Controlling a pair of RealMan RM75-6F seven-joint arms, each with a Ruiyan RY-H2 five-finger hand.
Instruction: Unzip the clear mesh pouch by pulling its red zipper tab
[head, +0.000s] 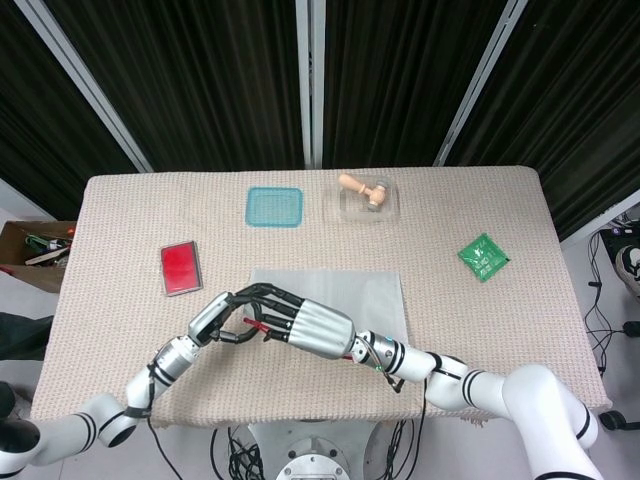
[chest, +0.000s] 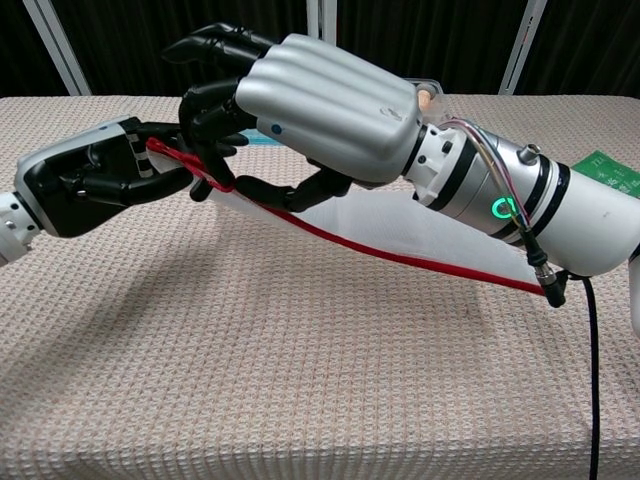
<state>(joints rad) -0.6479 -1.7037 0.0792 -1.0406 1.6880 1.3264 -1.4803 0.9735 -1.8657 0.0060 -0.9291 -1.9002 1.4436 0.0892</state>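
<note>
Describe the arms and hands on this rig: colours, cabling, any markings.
Both arms are glossy white with black bands at the joints. The right hand has a ribbed silver-grey back with a small blue dot, and black fingers; its wrist carries a green lit ring, loose multicoloured wires and a black cable. The left hand has a silver back, black fingers and striped black-and-white segments.

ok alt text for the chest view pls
Two robot hands meet at the raised left corner of a clear mesh pouch: the left hand grips the corner and the right hand pinches at its red zipper edge. The pouch slopes down to the right onto a beige woven table.
</note>
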